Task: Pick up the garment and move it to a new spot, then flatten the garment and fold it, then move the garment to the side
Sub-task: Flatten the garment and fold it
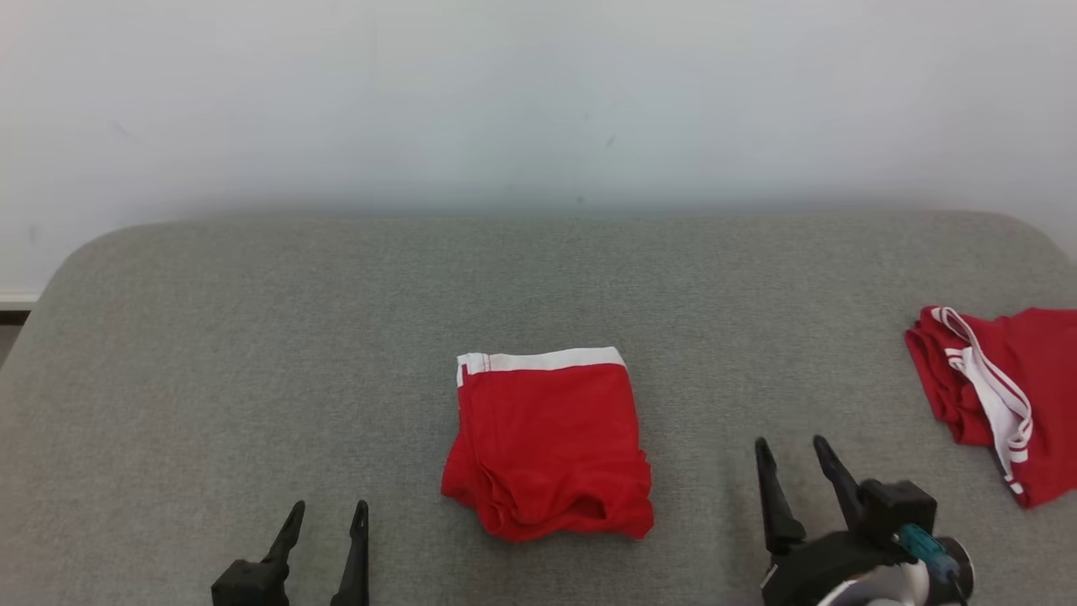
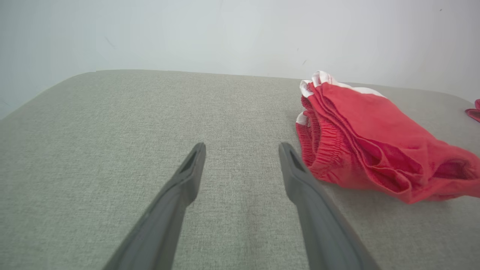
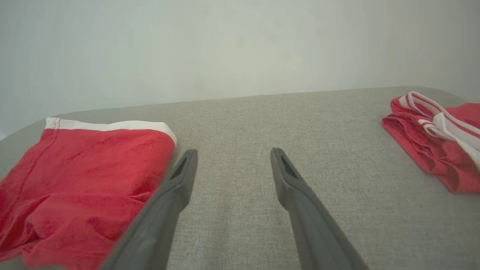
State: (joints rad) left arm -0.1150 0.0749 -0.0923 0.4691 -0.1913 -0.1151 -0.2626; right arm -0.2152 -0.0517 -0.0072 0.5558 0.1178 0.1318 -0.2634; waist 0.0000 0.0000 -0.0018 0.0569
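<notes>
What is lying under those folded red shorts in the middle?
The red shorts rest on the grey fabric surface, which shows all round them. The patch right beneath, and the shorts' inner layers, are covered by the cloth.

The head camera looks forward and down from above the near edge of the grey counter (image 1: 252, 337). The folded red garment (image 1: 547, 446) sits at the centre of its view, with the pale wall (image 1: 538, 101) beyond. The left wrist camera sits low and close over the fabric, left of the garment, facing the wall along the left hand (image 2: 242, 146). The garment shows at that view's right. The right wrist camera sits equally low, right of the garment, looking along the right hand (image 3: 233, 150), with the garment at its left. All three views share the garment. The head and right wrist views also share the second red garment (image 3: 431, 138), well to the folded garment's right.
</notes>
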